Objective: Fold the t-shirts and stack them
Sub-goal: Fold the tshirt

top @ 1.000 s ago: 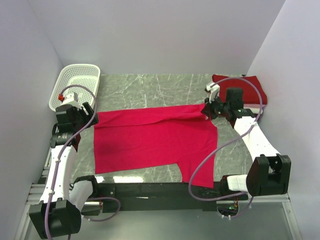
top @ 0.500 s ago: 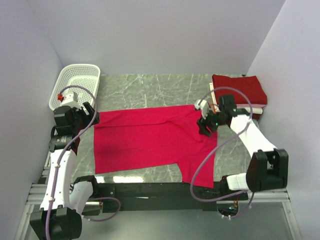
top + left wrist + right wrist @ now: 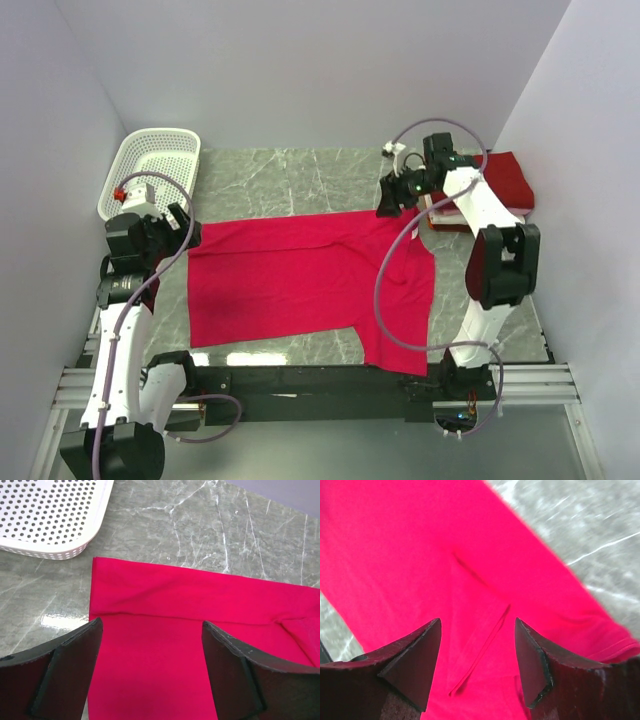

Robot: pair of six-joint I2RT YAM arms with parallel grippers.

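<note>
A bright pinkish-red t-shirt lies spread flat on the marble table, its far strip folded over toward me. My left gripper hovers over its left edge. In the left wrist view that gripper is open, with only the t-shirt below it. My right gripper hangs above the shirt's far right corner. It stands open over the cloth and holds nothing. A darker crimson t-shirt lies folded at the back right, with a white layer under it.
A white perforated basket stands at the back left, and its corner shows in the left wrist view. Bare marble lies beyond the shirt. Walls close in the left, right and back sides.
My right gripper opened, let go of the shirt's far right corner, then swung a little back and to the left. The left gripper opened a little wider and stayed put.
</note>
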